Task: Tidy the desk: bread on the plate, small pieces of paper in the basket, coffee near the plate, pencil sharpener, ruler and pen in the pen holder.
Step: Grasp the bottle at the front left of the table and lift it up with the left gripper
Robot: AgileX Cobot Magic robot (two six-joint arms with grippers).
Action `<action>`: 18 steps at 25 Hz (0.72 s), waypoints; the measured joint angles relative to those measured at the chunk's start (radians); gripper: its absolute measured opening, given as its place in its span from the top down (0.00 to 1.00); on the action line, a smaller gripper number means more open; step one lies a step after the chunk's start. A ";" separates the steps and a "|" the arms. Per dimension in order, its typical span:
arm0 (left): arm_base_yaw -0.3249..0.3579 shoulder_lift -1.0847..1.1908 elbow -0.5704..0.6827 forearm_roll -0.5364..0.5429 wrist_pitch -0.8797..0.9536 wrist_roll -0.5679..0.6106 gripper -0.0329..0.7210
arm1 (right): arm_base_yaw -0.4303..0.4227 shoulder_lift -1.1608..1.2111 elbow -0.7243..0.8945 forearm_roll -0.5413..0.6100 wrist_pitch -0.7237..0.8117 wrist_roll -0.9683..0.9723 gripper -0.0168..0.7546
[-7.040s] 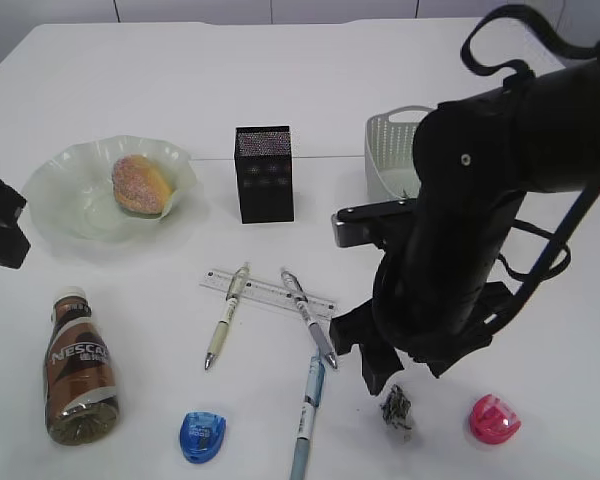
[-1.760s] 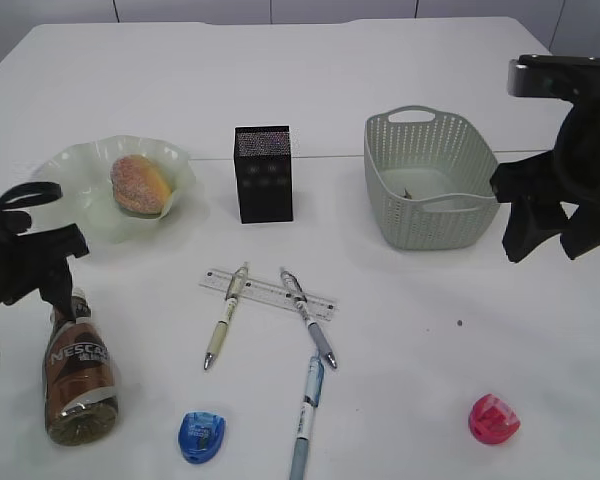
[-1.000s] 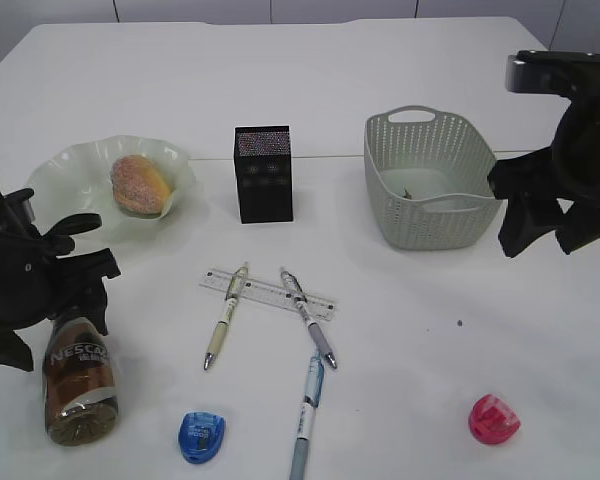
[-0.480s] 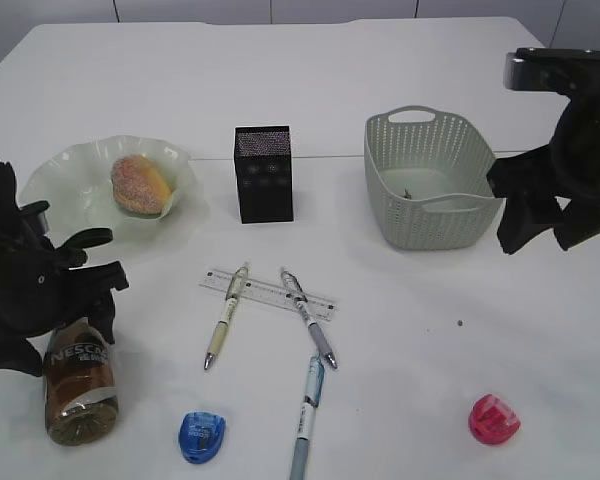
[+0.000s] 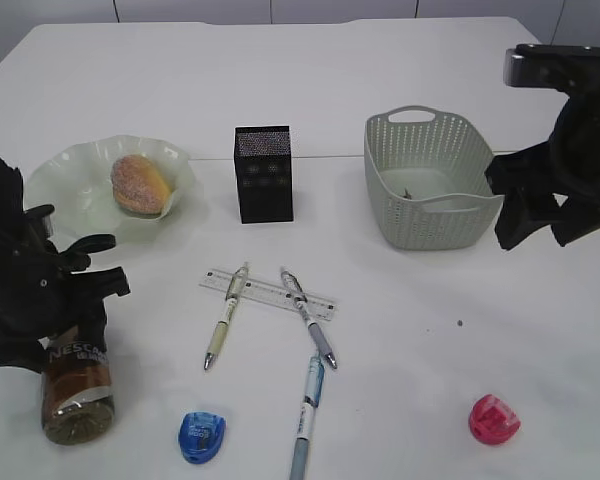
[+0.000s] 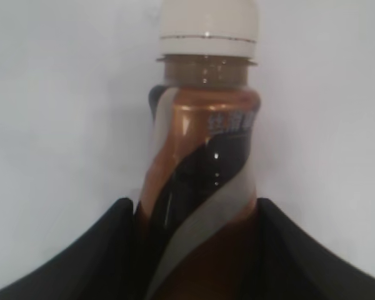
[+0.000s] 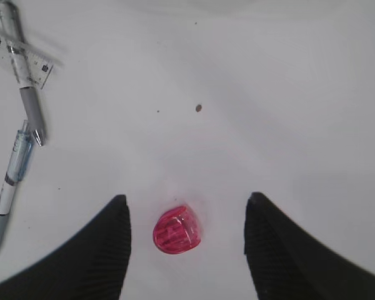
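At the near left corner the coffee (image 5: pixel 77 385) is lying on its side on the table, cap pointing away toward the plate. It is looking full, so it is likely to feel fairly heavy, and its smooth round plastic body is likely to roll or slip. The label band below the shoulder, where the sides run straight, seems the safest place to take it. The left gripper (image 5: pixel 50 325) is sitting right over that band; in the left wrist view its jaws are at both sides of the bottle, closing on it.

To the right, the blue sharpener (image 5: pixel 201 436) and red sharpener (image 5: pixel 494 418) are lying near the front edge, with three pens and the ruler (image 5: pixel 268 293) just beyond.

Farther back, the bread (image 5: pixel 140 184) is resting in the plate (image 5: pixel 65 170). The right gripper (image 5: pixel 530 215) is hanging beside the basket (image 5: pixel 429 178), jaws parted and holding nothing.
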 joint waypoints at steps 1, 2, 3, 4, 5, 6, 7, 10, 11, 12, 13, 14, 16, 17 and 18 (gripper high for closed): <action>0.000 0.000 0.000 0.013 0.000 0.000 0.40 | 0.000 0.000 0.000 0.000 0.000 0.000 0.43; 0.000 0.000 0.000 0.032 0.002 0.000 0.40 | 0.000 0.000 0.000 0.000 -0.001 0.000 0.43; 0.000 0.000 0.000 0.047 0.002 0.002 0.40 | 0.000 0.000 0.000 0.000 -0.001 0.000 0.43; 0.000 0.000 0.000 0.061 0.004 0.002 0.41 | 0.000 0.000 0.000 0.000 -0.001 0.000 0.43; 0.000 0.000 0.000 0.070 0.004 0.002 0.41 | 0.000 0.000 0.000 0.000 -0.001 0.000 0.43; 0.000 0.000 0.000 0.077 0.008 0.002 0.42 | 0.000 0.000 0.000 0.000 -0.001 0.000 0.43; 0.000 0.000 -0.002 0.080 0.018 0.002 0.42 | 0.000 0.000 0.000 0.000 -0.001 0.000 0.43; 0.000 0.002 -0.010 0.083 0.059 0.025 0.43 | 0.000 0.000 0.000 0.000 -0.001 -0.002 0.43; 0.000 0.004 -0.012 0.083 0.066 0.064 0.43 | 0.000 0.000 0.000 0.000 -0.001 -0.002 0.43; 0.000 0.004 -0.014 0.083 0.071 0.111 0.43 | 0.000 0.000 0.000 0.000 -0.001 -0.002 0.43; 0.000 0.004 -0.019 0.083 0.083 0.157 0.43 | 0.000 0.000 0.000 0.000 -0.001 -0.002 0.43; 0.000 0.006 -0.031 0.079 0.103 0.224 0.43 | 0.000 0.000 0.000 0.000 -0.001 -0.002 0.43; 0.000 0.008 -0.065 0.069 0.151 0.364 0.43 | 0.000 0.000 0.000 0.000 -0.001 -0.002 0.43; 0.000 0.006 -0.087 0.064 0.176 0.437 0.43 | 0.000 0.000 0.000 0.000 -0.001 -0.002 0.43; 0.000 -0.003 -0.107 0.057 0.196 0.501 0.43 | 0.000 0.000 0.000 0.000 -0.001 -0.002 0.43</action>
